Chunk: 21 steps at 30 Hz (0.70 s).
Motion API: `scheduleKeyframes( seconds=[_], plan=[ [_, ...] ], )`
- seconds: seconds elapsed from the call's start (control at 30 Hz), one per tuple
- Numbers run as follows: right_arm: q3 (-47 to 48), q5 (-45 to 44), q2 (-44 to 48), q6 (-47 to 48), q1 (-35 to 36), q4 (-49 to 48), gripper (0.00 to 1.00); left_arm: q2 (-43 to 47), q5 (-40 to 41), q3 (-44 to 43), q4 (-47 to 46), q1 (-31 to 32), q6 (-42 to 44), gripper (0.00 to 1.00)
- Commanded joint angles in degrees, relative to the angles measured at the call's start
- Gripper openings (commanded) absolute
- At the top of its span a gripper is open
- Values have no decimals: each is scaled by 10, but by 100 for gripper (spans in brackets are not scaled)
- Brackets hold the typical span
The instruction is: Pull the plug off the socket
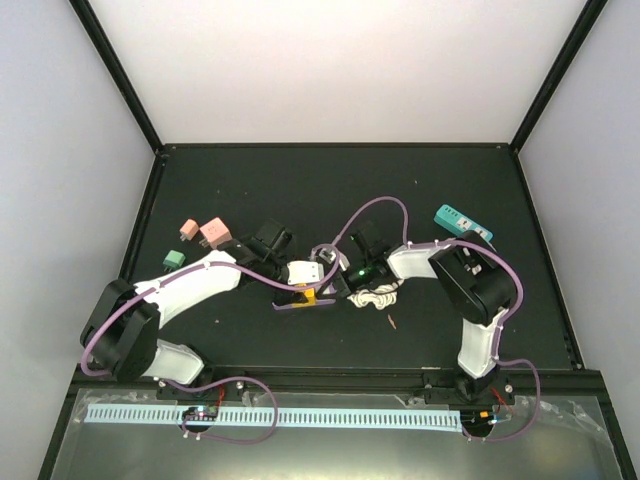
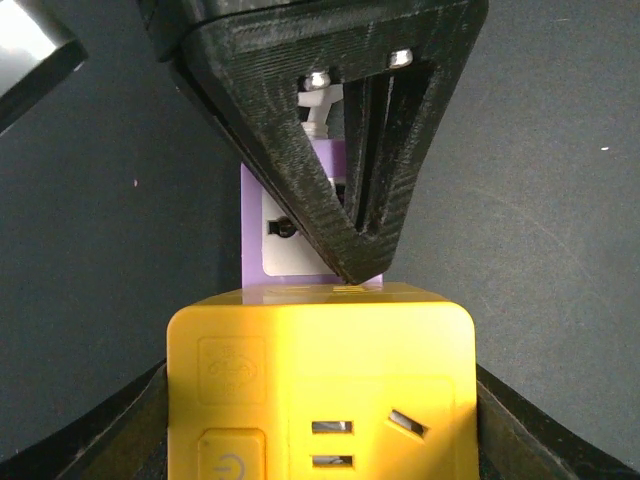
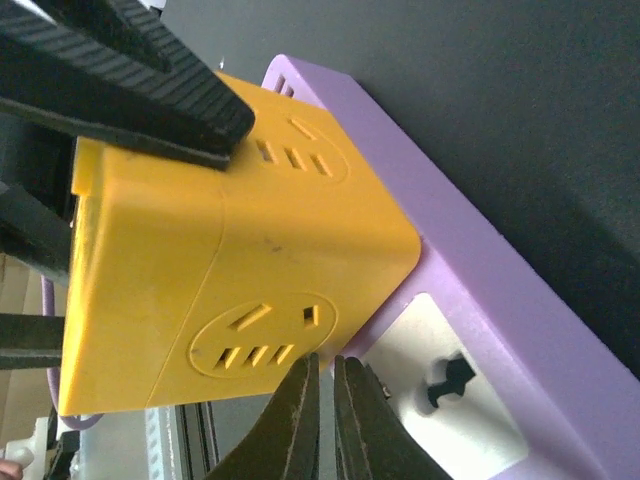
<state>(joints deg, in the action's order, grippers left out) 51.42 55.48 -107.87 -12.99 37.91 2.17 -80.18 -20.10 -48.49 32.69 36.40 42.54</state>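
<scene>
The plug is a yellow cube adapter (image 1: 309,295), seated on a purple socket strip (image 1: 290,306) with a white face. In the left wrist view the cube (image 2: 320,380) fills the space between my left gripper's (image 2: 320,450) fingers, which are shut on its sides. The purple strip (image 2: 252,230) lies beyond it. My right gripper (image 3: 325,400) is shut, with its tips at the joint between the cube (image 3: 230,250) and the strip (image 3: 490,290), next to a white socket face (image 3: 440,385). In the top view the left gripper (image 1: 303,280) and the right gripper (image 1: 335,288) meet at the cube.
A teal power strip (image 1: 462,222) lies at the back right. Two pink blocks (image 1: 214,233) and a green one (image 1: 173,259) lie at the left. A white bundle (image 1: 375,297) sits under the right wrist. Purple cables loop over both arms.
</scene>
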Motion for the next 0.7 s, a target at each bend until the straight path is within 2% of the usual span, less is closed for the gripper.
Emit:
scheduleKeyframes(
  seconds=[0.0,0.47,0.67],
  plan=[
    [22,-30,-7,7,5,5,9,-2,-9,-17,-30,4,-4,37],
    [44,-60,-55,-1,5,40,9,20,-41,-35,-7,8,8,35],
    [52,-68,-76,4,5,54,8,20,-58,-61,15,8,-18,35]
  ],
)
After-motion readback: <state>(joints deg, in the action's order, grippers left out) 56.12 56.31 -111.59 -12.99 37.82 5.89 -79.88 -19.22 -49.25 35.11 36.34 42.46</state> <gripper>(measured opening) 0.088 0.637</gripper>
